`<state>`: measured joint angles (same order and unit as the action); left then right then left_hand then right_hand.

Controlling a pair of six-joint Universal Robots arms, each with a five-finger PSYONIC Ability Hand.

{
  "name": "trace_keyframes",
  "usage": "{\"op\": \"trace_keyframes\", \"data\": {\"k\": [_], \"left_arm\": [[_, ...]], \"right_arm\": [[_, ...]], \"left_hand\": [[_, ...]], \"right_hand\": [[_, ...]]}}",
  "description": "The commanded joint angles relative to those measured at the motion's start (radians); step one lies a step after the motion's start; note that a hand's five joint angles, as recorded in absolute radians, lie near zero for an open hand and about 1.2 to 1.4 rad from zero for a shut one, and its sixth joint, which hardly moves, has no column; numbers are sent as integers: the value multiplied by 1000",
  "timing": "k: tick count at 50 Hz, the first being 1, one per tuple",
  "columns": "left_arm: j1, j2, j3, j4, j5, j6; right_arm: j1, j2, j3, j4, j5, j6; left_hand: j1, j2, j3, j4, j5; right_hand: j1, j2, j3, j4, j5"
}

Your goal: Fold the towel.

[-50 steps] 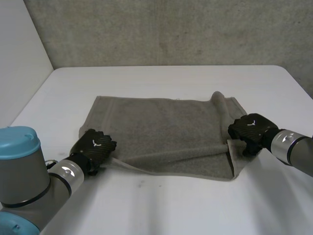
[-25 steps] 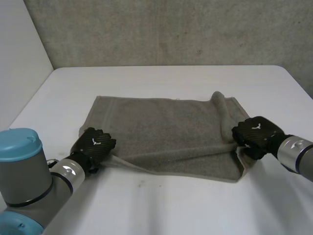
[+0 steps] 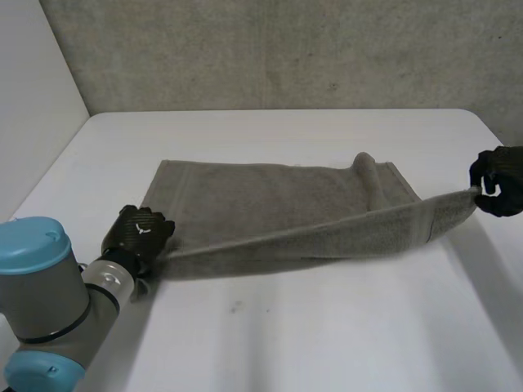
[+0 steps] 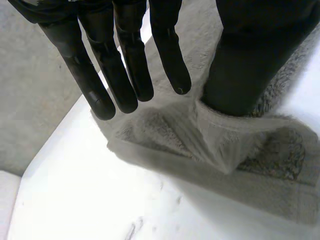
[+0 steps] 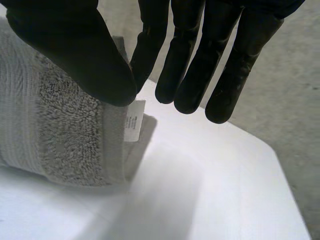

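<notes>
A grey towel point(image 3: 270, 208) lies on the white table, its near edge lifted and pulled taut between my two hands. My left hand point(image 3: 139, 233) is at the near left corner. In the left wrist view its fingers point(image 4: 130, 75) are straight and clear of the cloth, while the thumb point(image 4: 240, 65) presses into the bunched corner point(image 4: 220, 140). My right hand point(image 3: 500, 181) is far out to the right, above the table, and holds the near right corner. There the thumb point(image 5: 75, 55) and a finger pinch the towel's hem point(image 5: 75, 140) beside a small white label point(image 5: 133, 121).
The white table point(image 3: 327, 327) runs up to a grey concrete wall point(image 3: 286, 49) at the back. A pale wall point(image 3: 33, 98) stands along the left. The towel's far right corner point(image 3: 368, 167) is rucked up into a ridge.
My right hand has swung far to the right and up with the near right corner, stretching the near edge taut. My left hand has shifted slightly left, and its fingers have straightened.
</notes>
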<state>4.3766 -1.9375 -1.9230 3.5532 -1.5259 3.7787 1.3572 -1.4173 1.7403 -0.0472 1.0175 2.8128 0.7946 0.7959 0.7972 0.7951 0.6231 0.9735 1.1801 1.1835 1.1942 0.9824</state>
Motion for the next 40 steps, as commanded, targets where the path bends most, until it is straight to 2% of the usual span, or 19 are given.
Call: {"op": "trace_keyframes", "data": {"k": [1,5,6,7,13,15,16,18,19,20,21,23,24,26,28,31,35,37,40], "left_arm": [[-2,58,-31,-11,-11,6],[-5,104,-59,-28,-10,15],[-6,129,-67,-46,-7,15],[-8,156,-70,-71,-2,15],[-8,232,-65,-195,3,13],[-9,287,-54,-302,6,16],[-9,287,-54,-303,6,16],[-6,322,-47,-359,12,22],[-5,354,-33,-414,27,39],[-2,382,-24,-466,50,67],[-2,382,-24,-467,50,67],[9,437,-7,-571,99,134],[9,437,-7,-571,99,134],[12,459,6,-629,121,174],[14,476,25,-732,151,242],[18,471,50,-790,161,294],[27,442,78,-778,161,322],[28,344,108,-735,159,331],[29,290,134,-703,158,329]], "right_arm": [[-3,-46,22,-11,26,-9],[-6,-72,38,-10,23,-13],[-6,-89,45,-8,16,-22],[-6,-104,51,-6,15,-35],[-6,-132,58,46,12,-98],[-16,-149,47,133,7,-171],[-17,-149,47,133,7,-171],[-67,-187,38,229,6,-286],[-67,-187,38,230,6,-286],[-94,-205,35,277,6,-355],[-95,-206,34,277,6,-355],[-137,-221,33,384,7,-499],[-138,-221,33,385,7,-500],[-180,-223,42,508,7,-629],[-199,-223,48,571,4,-682],[-213,-221,51,648,-2,-771],[-210,-218,47,639,-17,-785],[-208,-187,31,589,-23,-751],[-207,-143,22,550,-22,-723]], "left_hand": [[62,60,59,61,59],[253,251,250,252,250],[488,487,485,488,485],[601,599,598,600,597],[602,600,599,601,599],[602,600,599,601,599],[602,600,599,601,599],[602,600,599,601,599],[602,600,599,601,599],[602,600,599,601,599],[602,600,599,601,599],[602,600,599,601,599],[602,600,599,601,599],[602,600,599,601,599],[602,600,599,601,599],[602,600,599,601,599],[602,600,599,601,599],[602,600,599,601,599],[602,600,599,601,599]], "right_hand": [[423,216,213,202,239],[423,216,213,202,239],[423,216,213,202,239],[423,216,213,202,239],[423,216,213,202,239],[423,216,213,202,239],[423,216,213,202,239],[423,216,213,202,239],[423,216,213,202,239],[423,216,213,202,239],[423,216,213,202,239],[423,216,213,202,239],[423,216,213,202,239],[423,216,213,202,239],[423,216,213,202,239],[423,216,213,202,239],[423,216,213,202,239],[423,216,213,202,239],[423,216,213,202,239]]}}
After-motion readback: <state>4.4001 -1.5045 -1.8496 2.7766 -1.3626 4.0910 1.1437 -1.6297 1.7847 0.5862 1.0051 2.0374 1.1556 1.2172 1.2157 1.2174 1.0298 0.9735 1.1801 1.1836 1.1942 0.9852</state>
